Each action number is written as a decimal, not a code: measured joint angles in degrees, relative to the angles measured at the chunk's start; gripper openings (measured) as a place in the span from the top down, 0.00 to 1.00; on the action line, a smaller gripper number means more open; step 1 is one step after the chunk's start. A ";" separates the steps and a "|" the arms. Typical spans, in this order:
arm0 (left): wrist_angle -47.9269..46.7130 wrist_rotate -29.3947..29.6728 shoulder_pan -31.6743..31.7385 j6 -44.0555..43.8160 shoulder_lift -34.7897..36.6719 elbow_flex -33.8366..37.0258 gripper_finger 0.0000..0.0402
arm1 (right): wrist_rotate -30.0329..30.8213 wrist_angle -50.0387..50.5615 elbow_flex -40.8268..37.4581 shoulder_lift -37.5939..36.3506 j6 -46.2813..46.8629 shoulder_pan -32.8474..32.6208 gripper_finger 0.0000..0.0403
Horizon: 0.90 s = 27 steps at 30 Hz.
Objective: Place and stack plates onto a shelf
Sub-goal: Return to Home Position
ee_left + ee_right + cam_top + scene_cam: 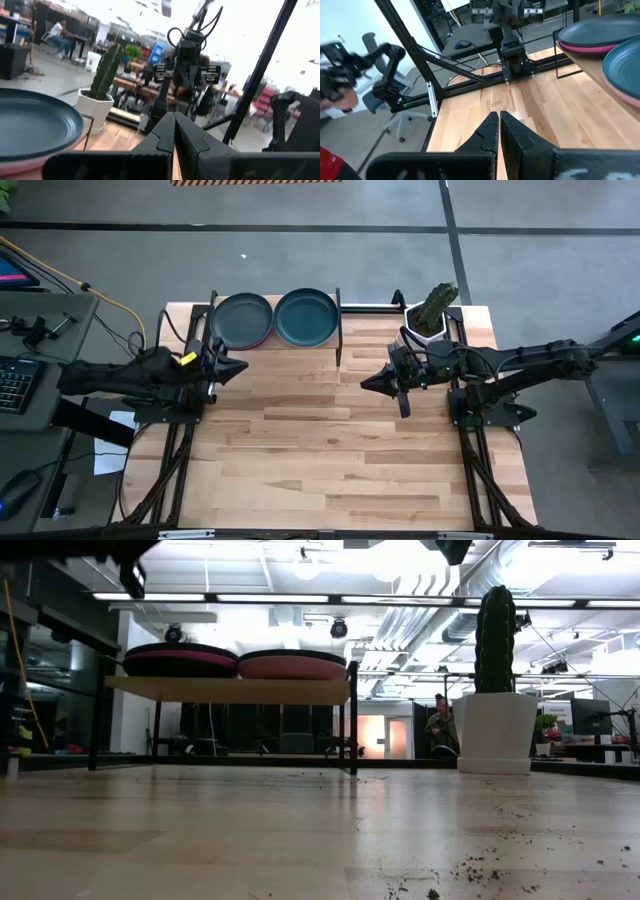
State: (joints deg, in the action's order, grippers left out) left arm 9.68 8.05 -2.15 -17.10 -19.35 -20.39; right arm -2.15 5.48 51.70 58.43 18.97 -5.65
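The shelf (340, 330) stands at the table's far edge and carries two stacks of plates. The left stack is topped by a dark grey-green plate (241, 320) over a magenta one (180, 657). The right stack is topped by a dark teal plate (306, 317) over a light pink one (292, 667). Lower plates are hidden. My left gripper (240, 367) hovers shut just near of the shelf's left half, pointing right. My right gripper (367, 381) hovers shut near the shelf's right post, pointing left. Both wrist views show shut fingers, the left gripper (174, 125) and the right gripper (499, 125).
A cactus in a white pot (430, 320) stands on the table right of the shelf, just behind my right arm. Soil crumbs (470, 865) lie on the wooden tabletop (330, 450), which stretches bare between and near of the arms. A keyboard desk (30, 360) sits left of the table.
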 joint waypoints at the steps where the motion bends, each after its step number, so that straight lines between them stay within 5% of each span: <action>1: 1.83 0.00 0.00 -0.19 1.32 2.18 1.00 | -0.01 0.00 0.00 0.00 0.52 0.00 1.00; 16: 5.50 0.25 0.02 -5.97 17.72 19.29 1.00 | 0.00 0.06 0.00 0.00 5.17 0.00 1.00; 27: 1.96 1.32 0.02 -5.74 19.10 19.72 1.00 | -1.49 2.61 0.00 0.00 5.04 0.00 1.00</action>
State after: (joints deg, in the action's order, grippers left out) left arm 11.64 9.37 -2.13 -22.85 -0.25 -0.67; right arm -3.65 8.09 51.70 58.43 24.01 -5.65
